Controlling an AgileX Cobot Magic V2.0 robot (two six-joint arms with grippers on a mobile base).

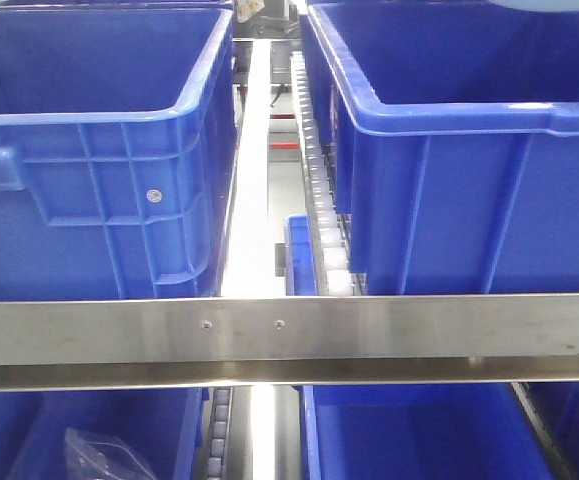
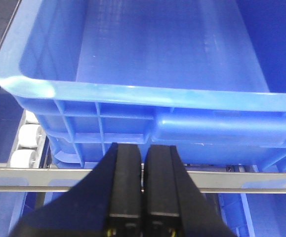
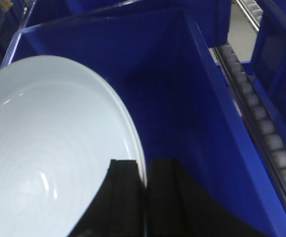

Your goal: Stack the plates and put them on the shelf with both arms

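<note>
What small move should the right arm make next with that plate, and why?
Probably lower it a little further into the blue bin. The right gripper is clamped on the rim of the plate, which hangs tilted above the bin's bare floor, so it seems not yet set down.

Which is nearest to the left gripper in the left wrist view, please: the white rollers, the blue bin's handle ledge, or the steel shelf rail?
From the left gripper:
1. Steel shelf rail, directly beneath the fingertips.
2. Blue bin's handle ledge, just above, slightly right.
3. White rollers, far left.
</note>
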